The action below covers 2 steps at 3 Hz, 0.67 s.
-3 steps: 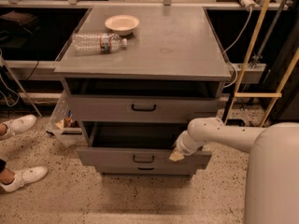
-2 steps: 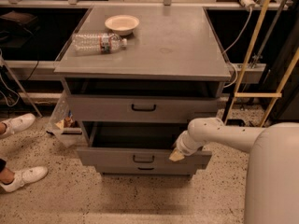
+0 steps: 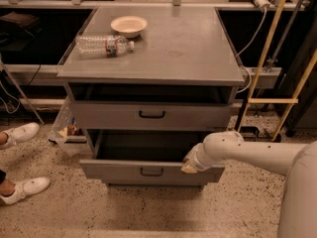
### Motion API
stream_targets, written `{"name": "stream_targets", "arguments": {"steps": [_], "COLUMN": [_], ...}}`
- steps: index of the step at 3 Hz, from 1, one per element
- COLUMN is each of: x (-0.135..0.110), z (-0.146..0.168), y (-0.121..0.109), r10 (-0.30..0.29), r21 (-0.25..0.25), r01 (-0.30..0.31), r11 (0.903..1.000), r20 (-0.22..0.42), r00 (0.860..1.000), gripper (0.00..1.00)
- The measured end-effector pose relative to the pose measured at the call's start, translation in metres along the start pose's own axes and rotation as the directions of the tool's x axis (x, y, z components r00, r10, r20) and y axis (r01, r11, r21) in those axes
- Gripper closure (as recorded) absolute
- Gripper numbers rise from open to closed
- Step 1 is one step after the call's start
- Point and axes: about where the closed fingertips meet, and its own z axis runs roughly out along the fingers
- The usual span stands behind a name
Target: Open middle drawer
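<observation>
Step in hand, by the look of it: drawing out the middle drawer [image 3: 114,172], the lower of the two fronts in view, already standing well forward of the drawer above [image 3: 109,116] and showing a dark inside. Pincer [image 3: 190,165] set at the right end of the top front edge of that drawer, off to the right of the small dark handle [image 3: 151,171], on the end of the white arm [image 3: 247,150] reaching in from the right. Apart, together or clamped on the edge: cannot tell.

To do it well: pull straight out along the runners, toward the robot's base, never sideways. Mind the off-centre hold, likely to twist the drawer and jam it; go slowly and evenly, easing off at any sticking. Stay level, neither slipping up off the edge nor pressing down on the front. Stop short of the end of travel. Steer clear of the drawer above, and of the bowl [image 3: 128,25] and the plastic bottle [image 3: 104,45] lying on the surface [image 3: 188,48] overhead. Watch also for the white shoes [image 3: 20,133] on the floor at the left, well apart from the drawer for now
</observation>
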Motion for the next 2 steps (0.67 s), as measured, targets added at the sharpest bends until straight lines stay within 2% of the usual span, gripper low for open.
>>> {"name": "stream_targets", "arguments": {"steps": [2], "x": [0.0016], "z": [-0.0001], "y": [0.0009], "r10": [0.006], "r21": [-0.008], "r01": [-0.006], "r11": [1.0000], "r20": [-0.004], "r00": [1.000], "gripper": [1.00]}}
